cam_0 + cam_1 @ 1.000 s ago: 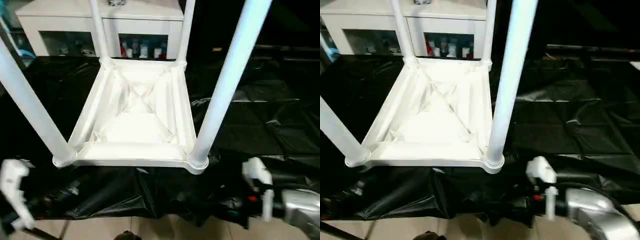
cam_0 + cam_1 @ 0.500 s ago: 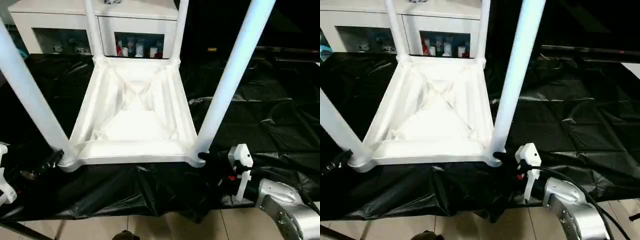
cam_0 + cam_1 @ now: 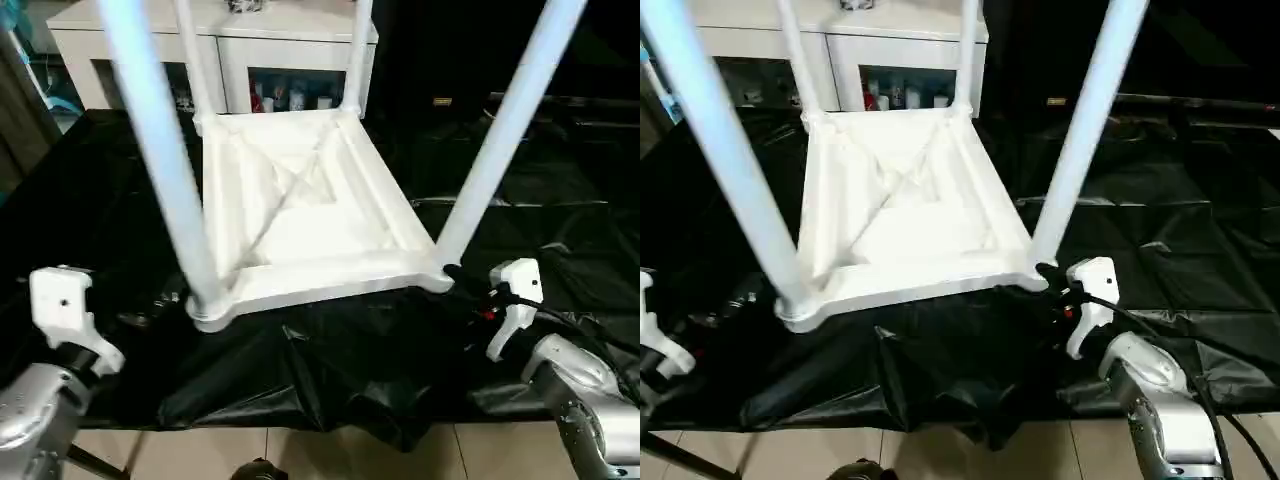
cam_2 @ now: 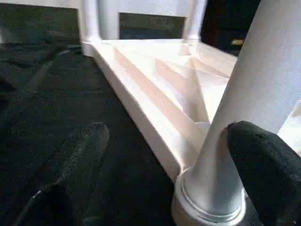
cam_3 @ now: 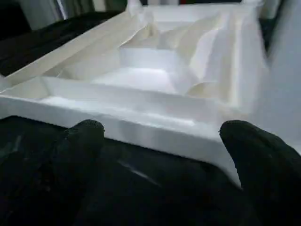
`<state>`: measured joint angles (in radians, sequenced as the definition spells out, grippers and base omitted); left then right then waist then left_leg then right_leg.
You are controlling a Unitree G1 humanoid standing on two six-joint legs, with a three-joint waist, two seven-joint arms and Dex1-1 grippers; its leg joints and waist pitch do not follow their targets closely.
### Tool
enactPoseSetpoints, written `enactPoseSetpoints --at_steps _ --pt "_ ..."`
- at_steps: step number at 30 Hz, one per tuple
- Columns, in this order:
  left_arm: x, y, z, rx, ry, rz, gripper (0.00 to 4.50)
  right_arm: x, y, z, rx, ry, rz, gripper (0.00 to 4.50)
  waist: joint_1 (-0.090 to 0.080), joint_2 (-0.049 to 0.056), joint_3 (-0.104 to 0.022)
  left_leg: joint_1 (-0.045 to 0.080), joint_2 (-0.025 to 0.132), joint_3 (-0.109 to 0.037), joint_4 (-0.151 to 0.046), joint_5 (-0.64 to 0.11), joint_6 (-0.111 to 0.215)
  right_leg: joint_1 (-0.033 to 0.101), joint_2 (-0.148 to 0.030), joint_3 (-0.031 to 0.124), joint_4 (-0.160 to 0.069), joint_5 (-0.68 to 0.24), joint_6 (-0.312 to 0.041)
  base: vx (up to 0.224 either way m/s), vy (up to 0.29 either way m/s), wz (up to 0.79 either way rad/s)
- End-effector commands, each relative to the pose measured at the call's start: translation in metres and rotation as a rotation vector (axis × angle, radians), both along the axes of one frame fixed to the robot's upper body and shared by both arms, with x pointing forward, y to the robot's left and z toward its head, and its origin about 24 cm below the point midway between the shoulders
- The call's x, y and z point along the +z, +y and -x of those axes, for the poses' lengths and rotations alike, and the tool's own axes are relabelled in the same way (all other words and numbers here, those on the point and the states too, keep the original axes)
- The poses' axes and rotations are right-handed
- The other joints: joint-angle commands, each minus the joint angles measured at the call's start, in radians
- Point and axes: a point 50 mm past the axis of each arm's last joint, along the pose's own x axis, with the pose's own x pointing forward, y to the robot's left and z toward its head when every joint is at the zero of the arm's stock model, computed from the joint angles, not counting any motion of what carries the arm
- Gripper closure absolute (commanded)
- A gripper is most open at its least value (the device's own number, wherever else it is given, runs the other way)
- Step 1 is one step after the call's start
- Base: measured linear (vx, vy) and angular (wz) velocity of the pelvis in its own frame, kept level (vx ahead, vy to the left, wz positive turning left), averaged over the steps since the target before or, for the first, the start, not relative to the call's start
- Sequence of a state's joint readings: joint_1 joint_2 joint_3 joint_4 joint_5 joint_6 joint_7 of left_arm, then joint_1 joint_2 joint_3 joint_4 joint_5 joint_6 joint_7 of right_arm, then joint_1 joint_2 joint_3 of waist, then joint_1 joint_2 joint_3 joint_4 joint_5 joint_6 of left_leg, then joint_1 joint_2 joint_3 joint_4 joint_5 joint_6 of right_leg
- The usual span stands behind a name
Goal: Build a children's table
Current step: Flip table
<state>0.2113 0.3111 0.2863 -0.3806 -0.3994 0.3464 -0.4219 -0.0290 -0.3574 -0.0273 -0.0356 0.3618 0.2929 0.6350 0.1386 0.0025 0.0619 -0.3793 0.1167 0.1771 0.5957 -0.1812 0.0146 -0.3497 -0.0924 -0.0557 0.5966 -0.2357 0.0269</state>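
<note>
1. Right, the children's table (image 3: 300, 215) lies upside down on the black sheet (image 3: 560, 240), ribbed underside up, in front of the white cabinet (image 3: 230, 45). I see all four legs standing in their corner sockets: two far ones by the cabinet, and the near left leg (image 3: 160, 160) and near right leg (image 3: 510, 130) towering toward my camera.

2. My left gripper (image 4: 164, 174) sits with its two black fingers spread wide. One fingertip (image 4: 263, 165) is just beside the base of the near left leg where it enters its socket; I cannot tell whether it touches. It pinches nothing.

3. My right gripper (image 5: 160, 155) is likewise spread, low at the near edge of the tabletop close to the near right corner, empty, with the rim showing between its fingers.

4. I judge assembly of the legs as done or nearly so; the step in hand looks like taking hold of the table's near end with both arms.

5. Next I would need both grippers to close on the near corners or leg bases together, evenly, then lift and turn the table over onto its feet. The long legs will swing wide, so the cabinet needs clearance.
</note>
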Motion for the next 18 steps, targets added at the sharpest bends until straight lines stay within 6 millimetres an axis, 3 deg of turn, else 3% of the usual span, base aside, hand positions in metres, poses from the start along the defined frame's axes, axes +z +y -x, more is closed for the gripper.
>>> enactPoseSetpoints --at_steps 1,3,4,6,7,9,11,12,14,15,16,17,18 --pt "-0.001 -0.007 0.002 -0.034 0.003 0.017 0.02 0.004 0.002 0.001 0.015 -0.020 0.019 0.00 -0.007 0.005 -0.037 0.034 0.118 -0.062 -0.117 -0.527 -0.114 -0.016 -0.083 0.063 -0.081 -0.268 -0.132 0.000 0.000 0.00" --pt "-0.003 -0.004 0.005 -0.025 0.006 0.068 0.02 0.003 0.005 0.000 0.027 -0.023 0.032 0.00 -0.008 0.000 -0.037 0.031 0.116 -0.061 -0.117 -0.513 -0.112 -0.014 -0.082 0.062 -0.081 -0.260 -0.134 0.000 0.000 0.00" --pt "-0.002 -0.004 0.008 -0.037 0.002 0.083 0.02 0.003 0.006 0.000 0.031 -0.023 0.038 0.00 -0.010 -0.011 -0.035 0.030 0.116 -0.059 -0.116 -0.508 -0.106 -0.014 -0.082 0.062 -0.083 -0.264 -0.134 0.000 0.000 0.00" --pt "-0.001 -0.006 0.011 -0.065 0.001 0.101 0.02 0.002 0.006 -0.001 0.031 -0.023 0.045 0.00 -0.008 -0.007 -0.036 0.029 0.117 -0.060 -0.116 -0.491 -0.097 -0.012 -0.084 0.063 -0.083 -0.267 -0.135 0.000 0.000 0.00" --pt "0.001 -0.010 0.017 -0.119 0.006 0.112 0.02 0.001 0.007 -0.001 0.036 -0.020 0.058 0.00 -0.009 -0.021 -0.034 0.026 0.117 -0.058 -0.116 -0.467 -0.084 -0.011 -0.083 0.063 -0.083 -0.259 -0.136 0.000 0.000 0.00" --pt "0.001 -0.013 0.019 -0.151 0.013 0.115 0.02 0.001 0.007 -0.001 0.041 -0.018 0.066 0.00 -0.009 -0.016 -0.037 0.026 0.119 -0.055 -0.116 -0.420 -0.073 -0.009 -0.079 0.061 -0.077 -0.211 -0.143 0.000 0.000 0.00" --pt "0.000 -0.016 0.018 -0.155 0.012 0.101 0.02 0.000 0.008 0.000 0.045 -0.017 0.071 0.00 -0.010 -0.017 -0.037 0.025 0.119 -0.054 -0.115 -0.393 -0.066 -0.008 -0.075 0.061 -0.075 -0.173 -0.145 0.000 0.000 0.00" --pt "-0.001 -0.019 0.014 -0.163 0.006 0.099 0.02 0.000 0.008 0.000 0.047 -0.016 0.072 0.00 -0.012 -0.031 -0.034 0.024 0.118 -0.050 -0.114 -0.375 -0.055 -0.007 -0.074 0.061 -0.075 -0.156 -0.146 0.000 0.000 0.00" --pt "-0.003 -0.024 0.010 -0.184 0.004 0.096 0.02 -0.001 0.008 0.000 0.051 -0.013 0.079 0.00 -0.011 -0.025 -0.033 0.026 0.118 -0.050 -0.113 -0.351 -0.046 -0.007 -0.074 0.061 -0.075 -0.148 -0.146 0.000 0.000 0.00" --pt "-0.005 -0.026 0.008 -0.198 0.006 0.097 0.02 -0.001 0.008 0.000 0.054 -0.013 0.086 0.00 -0.013 -0.031 -0.032 0.025 0.118 -0.050 -0.114 -0.352 -0.047 -0.005 -0.075 0.060 -0.075 -0.155 -0.145 0.000 0.000 0.00" --pt "-0.006 -0.027 0.005 -0.202 0.010 0.087 0.02 -0.001 0.007 0.000 0.054 -0.012 0.089 0.00 -0.013 -0.029 -0.034 0.025 0.118 -0.051 -0.113 -0.343 -0.048 -0.003 -0.076 0.059 -0.072 -0.153 -0.144 0.000 0.000 0.00" --pt "-0.007 -0.028 0.002 -0.208 0.009 0.079 0.02 -0.001 0.007 -0.001 0.055 -0.012 0.090 0.00 -0.017 -0.039 -0.031 0.023 0.118 -0.050 -0.113 -0.338 -0.044 -0.004 -0.075 0.059 -0.074 -0.151 -0.144 0.000 0.000 0.00" --pt "-0.008 -0.031 -0.002 -0.215 0.008 0.077 0.02 -0.001 0.007 -0.001 0.056 -0.011 0.088 0.00 -0.017 -0.035 -0.031 0.022 0.117 -0.052 -0.113 -0.337 -0.044 -0.002 -0.076 0.059 -0.072 -0.156 -0.145 0.000 0.000 0.00"
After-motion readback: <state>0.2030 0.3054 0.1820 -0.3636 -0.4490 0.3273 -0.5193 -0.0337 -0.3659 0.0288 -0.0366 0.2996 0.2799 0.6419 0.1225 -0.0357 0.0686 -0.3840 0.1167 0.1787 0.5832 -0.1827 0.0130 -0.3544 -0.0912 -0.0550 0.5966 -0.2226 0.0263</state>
